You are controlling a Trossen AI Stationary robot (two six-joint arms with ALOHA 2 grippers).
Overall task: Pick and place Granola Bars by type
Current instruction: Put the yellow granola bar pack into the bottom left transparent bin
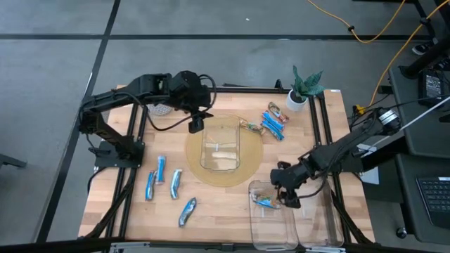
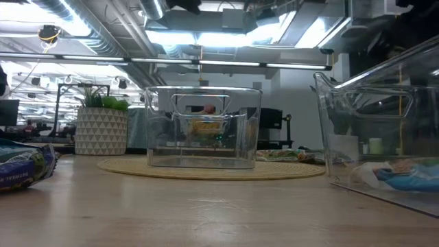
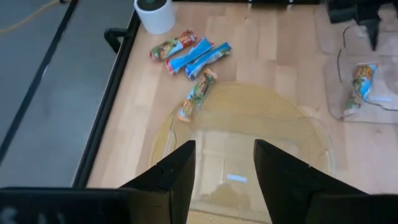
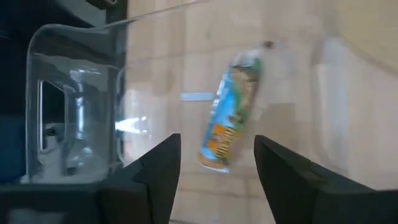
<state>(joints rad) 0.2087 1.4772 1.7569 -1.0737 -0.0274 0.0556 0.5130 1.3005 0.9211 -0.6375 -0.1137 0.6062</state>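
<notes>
We read the desk as mid-sort. Relative to the round mat: centre bin on it, under left fingers, spread, empty. Right fingers, spread, above a multicoloured bar lying released in the near bin. Remaining bars lie beside the mat.

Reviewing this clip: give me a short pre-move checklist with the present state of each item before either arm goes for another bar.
1. Right gripper open, nothing held: ok.
2. Multicoloured bar lying loose inside the front bin: ok.
3. Left gripper open and empty above the centre bin: ok.
4. Centre bin holds no bar yet: ok.
5. Blue bars on the table's left side unsorted: not ok.
6. Mixed pile beside the plant pot unsorted: not ok.
</notes>
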